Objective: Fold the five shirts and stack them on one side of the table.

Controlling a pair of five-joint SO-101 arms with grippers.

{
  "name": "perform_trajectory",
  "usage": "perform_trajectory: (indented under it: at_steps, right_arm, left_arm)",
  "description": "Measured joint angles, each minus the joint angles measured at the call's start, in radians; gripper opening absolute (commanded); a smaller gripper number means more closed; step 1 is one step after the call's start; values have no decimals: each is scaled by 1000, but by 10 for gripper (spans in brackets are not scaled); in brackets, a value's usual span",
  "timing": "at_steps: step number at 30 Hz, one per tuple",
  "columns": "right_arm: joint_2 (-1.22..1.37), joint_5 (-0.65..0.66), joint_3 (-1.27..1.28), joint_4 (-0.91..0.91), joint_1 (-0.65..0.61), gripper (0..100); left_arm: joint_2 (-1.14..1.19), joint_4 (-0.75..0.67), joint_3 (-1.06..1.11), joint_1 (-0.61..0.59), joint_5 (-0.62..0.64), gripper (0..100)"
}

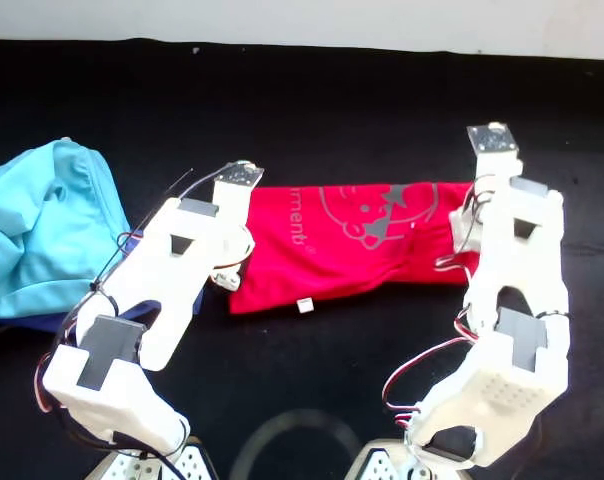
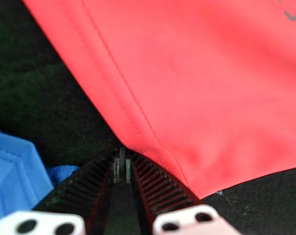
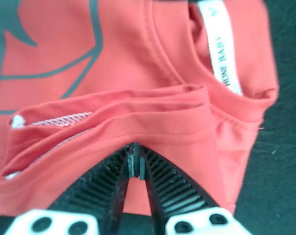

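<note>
Left fingers (image 2: 158,183) shut empty at red shirt (image 2: 187,73) hem, right fingers (image 3: 162,178) clamp collar-side fold

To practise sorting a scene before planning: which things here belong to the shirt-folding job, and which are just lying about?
Job: red shirt, turquoise shirt, blue cloth by it, left pincer, shut empty, and right pincer, shut on the red shirt.
Lying about: black table cover, white wall behind.

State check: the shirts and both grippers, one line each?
red shirt: folded into a long band, flat on the table, pinched at the collar end
turquoise shirt: bunched in a heap, unfolded
left gripper: shut empty at the red shirt's edge
right gripper: shut on the red shirt's folded layers near the collar
</note>
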Motion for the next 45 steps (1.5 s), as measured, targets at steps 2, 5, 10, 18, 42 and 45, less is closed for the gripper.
perform_trajectory:
  at_steps: [2, 5, 10, 18, 42, 45]
  right_arm:
    - [-15, 0, -25, 32, 0, 6]
    - [-72, 0, -49, 77, 0, 6]
    - [-147, 0, -51, 196, 0, 6]
    - [-158, 0, -48, 279, -37, 6]
    - [29, 0, -40, 77, -123, 6]
    - [29, 0, -43, 98, -123, 6]
  left_arm:
    - [0, 0, 0, 0, 0, 8]
    - [0, 0, 0, 0, 0, 8]
    - [0, 0, 0, 0, 0, 8]
    - [0, 0, 0, 0, 0, 8]
    - [0, 0, 0, 0, 0, 8]
    - [-5, 0, 0, 0, 0, 8]
